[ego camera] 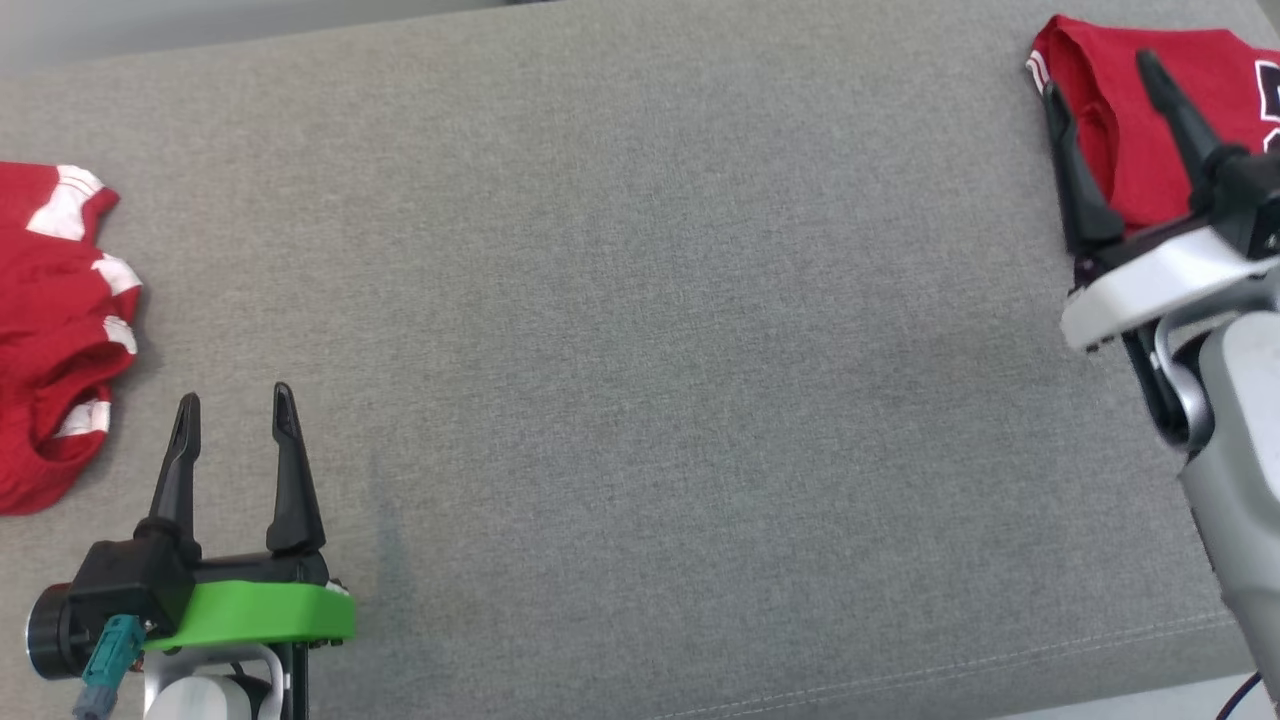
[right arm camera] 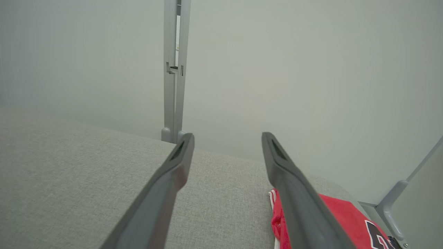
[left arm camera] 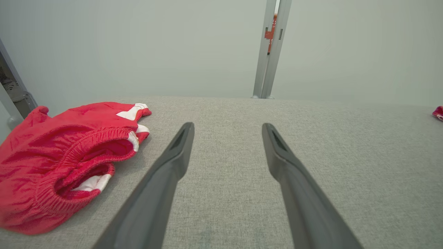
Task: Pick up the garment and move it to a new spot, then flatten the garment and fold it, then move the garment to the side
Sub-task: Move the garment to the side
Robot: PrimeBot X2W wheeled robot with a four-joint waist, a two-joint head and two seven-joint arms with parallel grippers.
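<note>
Progress is being judged as nearly complete for the folded red garment, which is lying at about 1 o'clock in the head view, near the far edge of the gray padded surface. It is being read as a compact, flat stack with a white-striped edge and part of a black print showing, so the folding and the move to the side are being taken as done. The right gripper is being held over the garment's near edge with its two fingers spread wide and nothing between them; whether the tips are touching the cloth cannot be told. The left gripper is being kept at 7 o'clock, likewise spread and empty, over bare surface. A second piece, crumpled red shorts with white trim and an elastic waistband, is lying at 9 o'clock, near the left gripper and unflattened. If that piece is also being counted, every step is being left undone for it: lifting, moving, flattening, folding, setting aside.
</note>
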